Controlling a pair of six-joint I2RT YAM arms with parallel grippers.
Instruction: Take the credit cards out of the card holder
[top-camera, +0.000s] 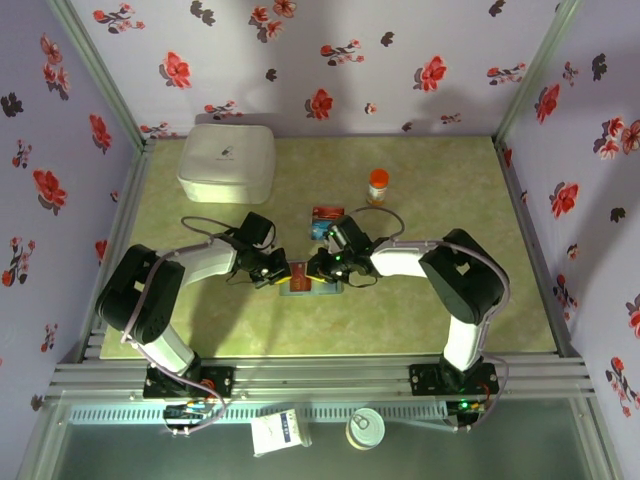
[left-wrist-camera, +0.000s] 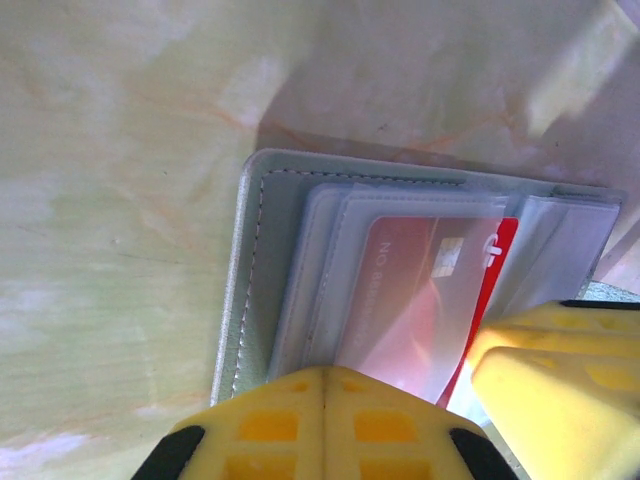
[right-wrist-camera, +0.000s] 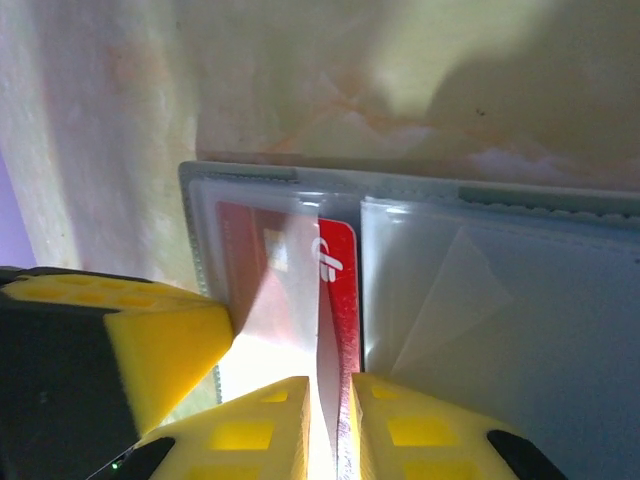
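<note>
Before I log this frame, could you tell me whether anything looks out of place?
The red card sticks partway out of its clear sleeve in the holder, toward the fold, its edge between the open fingers of the right gripper. Nothing else stands out.

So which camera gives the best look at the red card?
The right wrist view: the red card is close up, its bare edge poking out of the clear sleeve between the fingers of the right gripper. The left wrist view shows it mostly behind the sleeve. From the top view it is a tiny red patch.
</note>
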